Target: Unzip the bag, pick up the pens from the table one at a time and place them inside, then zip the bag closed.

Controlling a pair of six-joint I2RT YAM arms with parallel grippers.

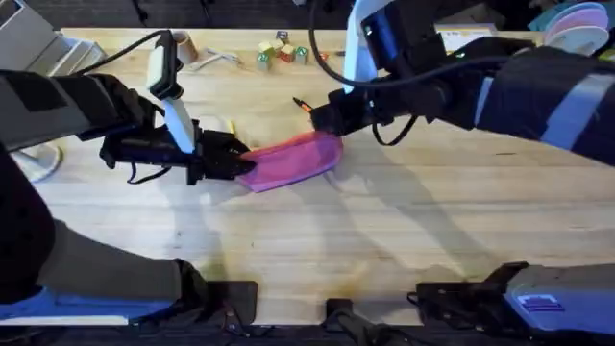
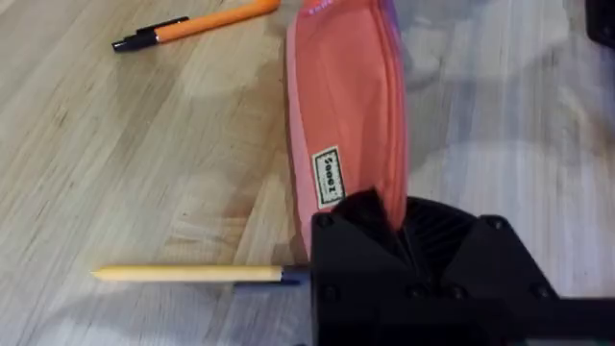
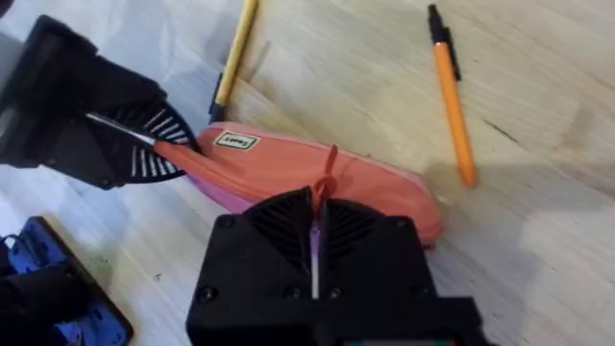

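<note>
Wood-grain table [image 1: 404, 240] spreads under both my arms. Between them lies the bag [image 1: 296, 160], its length running pincer to pincer: my left gripper [image 1: 240, 161] pinches one end, my right gripper [image 3: 317, 216] clamps the zipper pull [image 3: 330, 173]. Both pens [image 2: 197, 21] lie just beyond.

The left gripper [image 2: 399, 235] hides the bag's [image 2: 346, 115] near end

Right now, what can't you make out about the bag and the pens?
- Zipper state: in the right wrist view the right gripper covers the bag's top seam.
- Yellow pen's clip end: in the left wrist view it is behind the left gripper.
- Orange pen: overhead, mostly under the right arm.
</note>
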